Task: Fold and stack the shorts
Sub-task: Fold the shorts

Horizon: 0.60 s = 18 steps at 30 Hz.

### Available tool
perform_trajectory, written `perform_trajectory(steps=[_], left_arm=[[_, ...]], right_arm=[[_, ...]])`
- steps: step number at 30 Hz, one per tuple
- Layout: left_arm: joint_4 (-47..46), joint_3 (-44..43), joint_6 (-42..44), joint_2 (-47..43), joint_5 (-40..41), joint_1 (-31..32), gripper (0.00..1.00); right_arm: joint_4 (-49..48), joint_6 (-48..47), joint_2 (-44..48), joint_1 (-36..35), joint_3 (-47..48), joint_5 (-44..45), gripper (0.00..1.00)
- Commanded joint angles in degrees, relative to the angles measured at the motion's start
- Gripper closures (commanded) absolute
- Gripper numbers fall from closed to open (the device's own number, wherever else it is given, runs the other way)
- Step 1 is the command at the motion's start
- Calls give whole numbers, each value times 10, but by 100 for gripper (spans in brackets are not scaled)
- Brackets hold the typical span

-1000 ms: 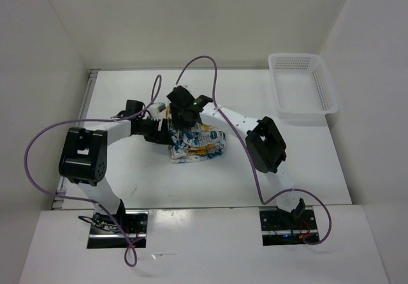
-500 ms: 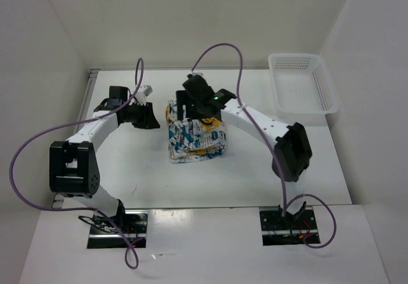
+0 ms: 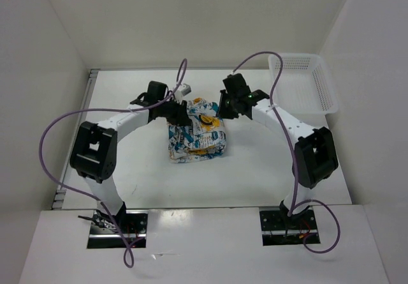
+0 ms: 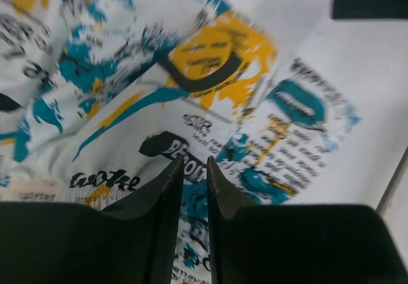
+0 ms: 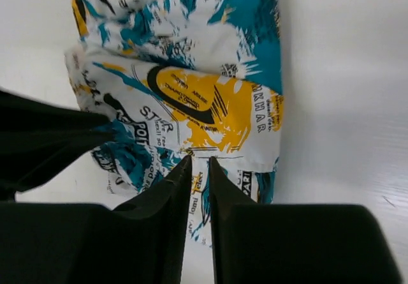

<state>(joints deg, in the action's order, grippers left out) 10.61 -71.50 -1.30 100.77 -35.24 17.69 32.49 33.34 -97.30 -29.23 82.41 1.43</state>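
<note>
Our left pincer (image 4: 194,168) has its fingers nearly together, with only a thin slit between them. We see no fabric caught in it. It sits over the far left corner of the shorts (image 3: 196,137). Our right pincer (image 5: 200,166) is likewise closed to a slit, just above their far right edge. The shorts lie folded in a compact bundle mid-bench (image 3: 255,169), well apart from the white mesh basket (image 3: 303,92) at the far right.

We find the left gripper (image 3: 182,110) and right gripper (image 3: 223,110) crowding the far edge of the shorts (image 3: 194,138). The table (image 3: 146,175) on their near side lies open. The basket (image 3: 299,58) stands well apart.
</note>
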Motion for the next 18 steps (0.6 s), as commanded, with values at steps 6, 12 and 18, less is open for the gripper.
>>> perform_trajectory(steps=[6,12,18], left_arm=[[-34,78,13,66,18,-7,73],[-40,83,13,108,6,-7,74],[13,43,13,85,-5,-7,74]], right_arm=[[-83,15,-61,-8,-134,-75,80],[-103,9,-113,-3,-170,-57,81],[-55,9,-39,-3,-102,-2,66]])
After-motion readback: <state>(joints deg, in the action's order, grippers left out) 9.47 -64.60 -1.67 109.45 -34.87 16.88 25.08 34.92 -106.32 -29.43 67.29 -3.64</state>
